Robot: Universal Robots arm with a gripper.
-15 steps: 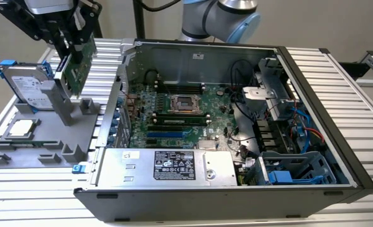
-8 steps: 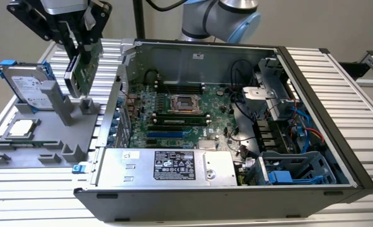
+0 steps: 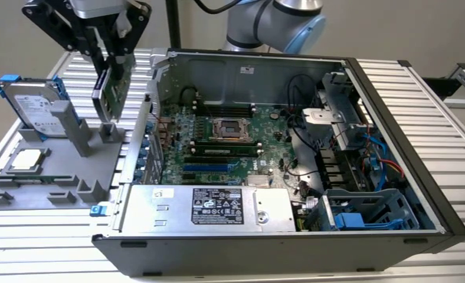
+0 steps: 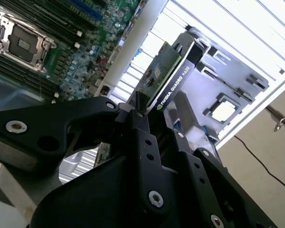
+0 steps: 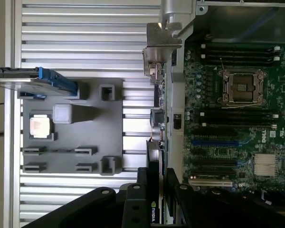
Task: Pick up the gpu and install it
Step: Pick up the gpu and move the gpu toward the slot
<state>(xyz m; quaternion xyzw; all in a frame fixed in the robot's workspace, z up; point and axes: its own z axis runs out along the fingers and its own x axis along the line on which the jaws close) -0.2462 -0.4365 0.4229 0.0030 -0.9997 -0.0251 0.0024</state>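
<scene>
My gripper (image 3: 111, 59) is shut on the gpu (image 3: 110, 88), a thin card with a green board and black cooler. In the exterior view the card hangs tilted, lifted above the grey holder tray (image 3: 55, 177) and just left of the open computer case (image 3: 359, 76). In the second wrist view the black fingers (image 4: 138, 126) clamp the gpu (image 4: 173, 80) from both faces. In the first wrist view the gpu (image 5: 157, 114) appears edge-on with its silver bracket (image 5: 162, 40) at the far end, between the tray (image 5: 111, 133) and the motherboard (image 5: 228, 123). The gripper (image 5: 156, 190) holds the card around its middle.
A hard drive with a blue frame (image 3: 32, 106) stands in the tray, with a processor chip (image 3: 24, 160) beside it. The tray's tall grey post stands to the left of the card. Inside the case are memory sticks (image 3: 225, 147), a blue slot (image 3: 209, 168) and the power supply (image 3: 216, 206).
</scene>
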